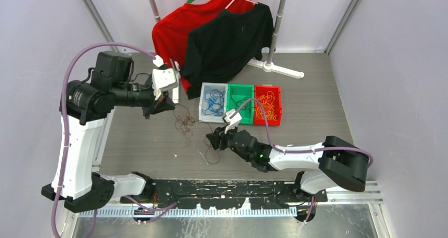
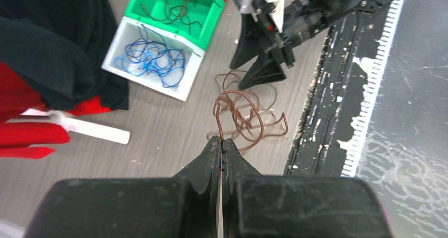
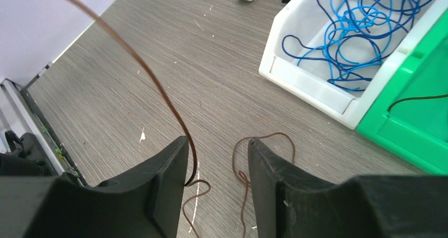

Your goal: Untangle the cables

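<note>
My left gripper (image 1: pixel 157 109) is shut on one end of a brown cable (image 2: pixel 244 117) and holds it above the table; its pinch point shows in the left wrist view (image 2: pixel 222 141). The rest of the brown cable (image 1: pixel 185 123) hangs in a loose tangle down to the table. My right gripper (image 1: pixel 213 141) is open just above the table. In the right wrist view (image 3: pixel 218 149) a curving brown strand (image 3: pixel 158 87) runs against its left finger (image 3: pixel 177 161). Slack brown loops (image 3: pixel 264 137) lie between the jaws. Blue cables (image 1: pixel 213 101) fill a white bin, orange cables (image 1: pixel 268 106) a red bin.
A green bin (image 1: pixel 247 105) with a dark cable stands between the white bin (image 1: pixel 202 106) and the red bin (image 1: pixel 279 108). A red shirt (image 1: pixel 174 29) and a black shirt (image 1: pixel 227 37) hang on a rack behind the bins. The rack's white foot (image 1: pixel 282 69) lies at the back right.
</note>
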Robot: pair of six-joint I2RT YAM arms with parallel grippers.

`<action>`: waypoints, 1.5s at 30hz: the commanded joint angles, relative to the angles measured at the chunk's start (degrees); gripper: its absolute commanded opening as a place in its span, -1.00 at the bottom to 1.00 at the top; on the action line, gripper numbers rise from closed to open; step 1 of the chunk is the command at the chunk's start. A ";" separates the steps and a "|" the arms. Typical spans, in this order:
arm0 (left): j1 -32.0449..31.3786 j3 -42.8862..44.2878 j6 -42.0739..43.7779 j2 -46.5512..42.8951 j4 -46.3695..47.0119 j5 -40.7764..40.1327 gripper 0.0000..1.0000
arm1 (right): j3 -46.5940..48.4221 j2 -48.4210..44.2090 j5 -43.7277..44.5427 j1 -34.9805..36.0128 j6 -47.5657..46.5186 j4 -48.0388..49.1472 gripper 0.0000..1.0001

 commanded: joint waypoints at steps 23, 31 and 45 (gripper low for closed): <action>-0.27 -4.85 9.43 -12.17 47.72 -26.00 -1.00 | -5.63 -10.44 6.60 0.16 10.98 -8.67 -0.98; -0.27 -9.18 10.97 -13.99 69.47 -33.00 -1.00 | -4.42 -10.06 6.14 0.09 12.06 -11.87 -0.98; -0.27 -33.10 -1.26 -24.45 34.12 4.59 0.12 | 4.80 -17.13 -9.87 0.24 5.44 -15.13 -0.98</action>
